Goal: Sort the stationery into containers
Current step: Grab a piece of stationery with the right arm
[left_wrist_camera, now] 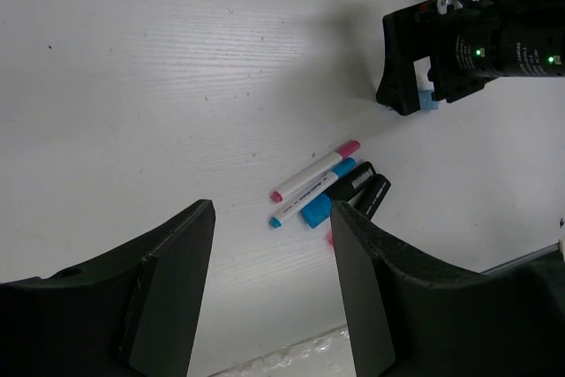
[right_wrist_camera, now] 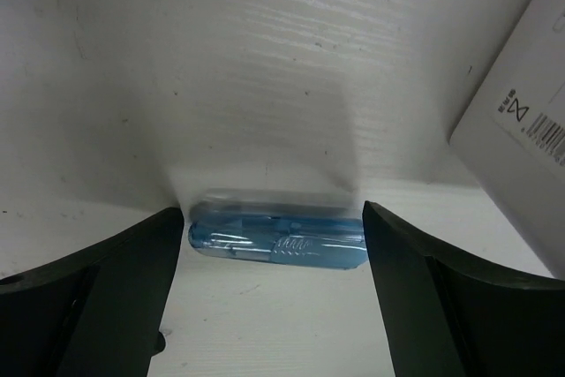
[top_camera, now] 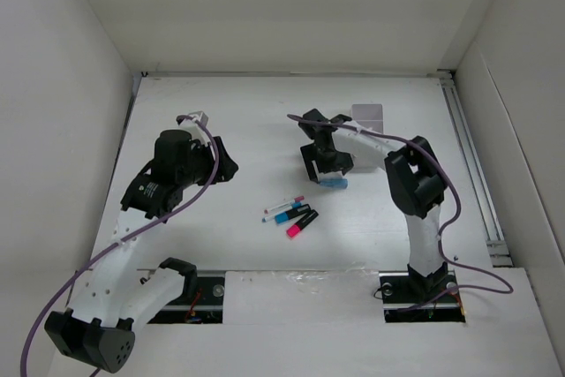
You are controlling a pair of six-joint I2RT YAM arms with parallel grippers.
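The stubby blue piece [right_wrist_camera: 275,240] lies flat on the table [top_camera: 238,103], low in the middle of the right wrist view, with the white box [right_wrist_camera: 521,121] near it at the upper right, not touching. My right gripper [right_wrist_camera: 274,222] straddles the piece lengthwise, its fingers [right_wrist_camera: 115,289] spread wide, one at each end; I cannot tell whether they touch it. I judge this to be the pick-up. I would turn the wrist so the fingers close across the narrow sides, since an end-to-end squeeze could let the piece roll or pop out. I would also stay low and centred. The other markers [top_camera: 291,214] lie clustered just below the middle of the overhead view. My left gripper [left_wrist_camera: 272,218] hangs off to the left of them, fingers apart and holding nothing.
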